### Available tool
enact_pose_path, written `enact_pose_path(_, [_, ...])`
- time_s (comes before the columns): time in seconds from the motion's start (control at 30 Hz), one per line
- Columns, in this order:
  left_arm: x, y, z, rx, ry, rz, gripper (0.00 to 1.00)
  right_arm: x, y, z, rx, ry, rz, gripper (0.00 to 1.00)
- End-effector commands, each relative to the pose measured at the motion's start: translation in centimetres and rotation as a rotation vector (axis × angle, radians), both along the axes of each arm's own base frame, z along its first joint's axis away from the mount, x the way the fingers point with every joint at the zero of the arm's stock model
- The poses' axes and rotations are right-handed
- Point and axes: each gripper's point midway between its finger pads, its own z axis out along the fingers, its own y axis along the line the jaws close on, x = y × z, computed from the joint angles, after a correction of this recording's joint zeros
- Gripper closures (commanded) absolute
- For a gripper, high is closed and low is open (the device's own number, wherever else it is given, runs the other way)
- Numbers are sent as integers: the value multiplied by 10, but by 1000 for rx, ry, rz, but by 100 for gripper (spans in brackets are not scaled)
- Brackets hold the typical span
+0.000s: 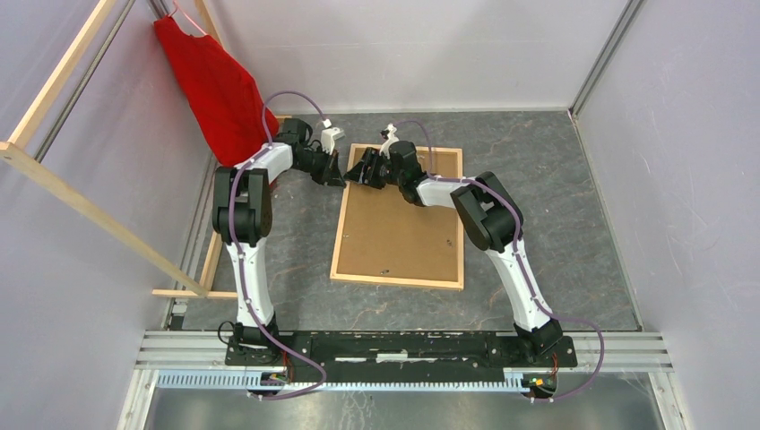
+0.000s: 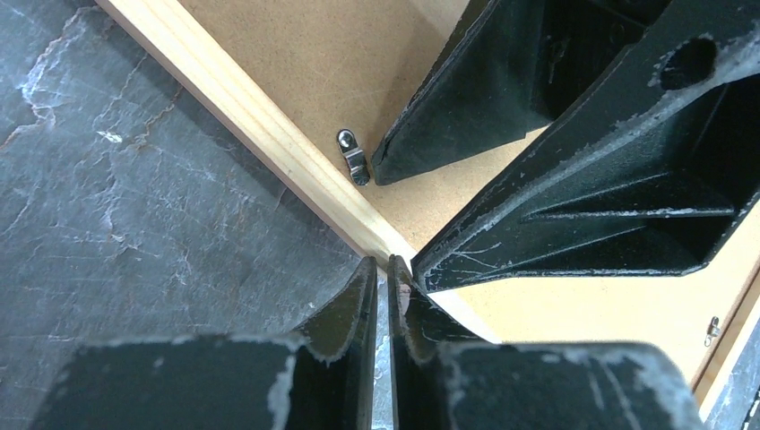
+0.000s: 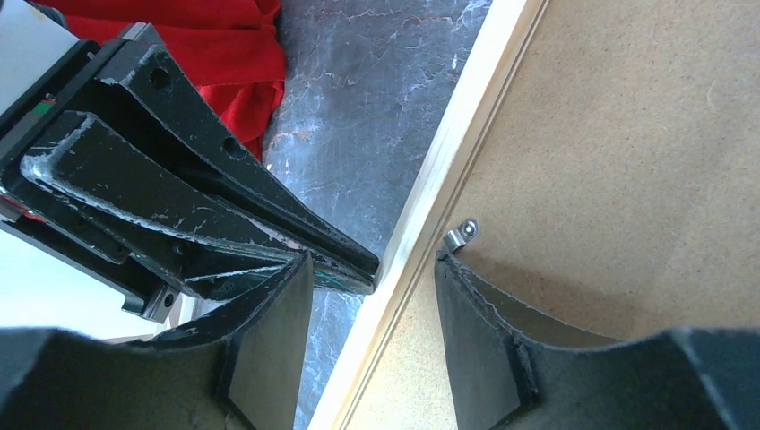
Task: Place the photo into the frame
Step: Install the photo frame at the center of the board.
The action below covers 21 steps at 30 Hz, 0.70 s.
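Dark grey marbled tabletop (image 1: 556, 206) enclosed by plain pale walls (image 1: 412, 54); a red cloth (image 1: 215, 94) hangs at its far left corner beside light wooden rack bars (image 1: 90, 213)

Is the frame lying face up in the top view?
No, the frame lies back side up, with its brown backing board facing the camera.

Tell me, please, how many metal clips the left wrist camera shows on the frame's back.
2. One clip lies on the backing board beside the frame, mid-view; the other clip sits at the far right edge. More may be hidden.
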Motion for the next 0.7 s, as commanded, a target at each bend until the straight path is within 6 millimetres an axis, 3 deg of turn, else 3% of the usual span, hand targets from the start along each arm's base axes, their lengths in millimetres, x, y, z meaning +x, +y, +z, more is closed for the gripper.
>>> enact_pose_path(0.0, [-29,-5,-22,50,70,-44,86,5,0,-25,-46,9,-74,43])
enact_pose_path(0.2, [-37,-1,-24,70,72,-48,86,2,-26,-1,-6,-30,-102,52])
enact_pose_path(0.33, [-41,-1,-24,74,69,-55,86,1,-41,2,-61,-34,-113,55])
enact_pose_path(0.67, [-51,-1,-29,67,90,-69,87,2,-26,-16,-174,7,-86,60])
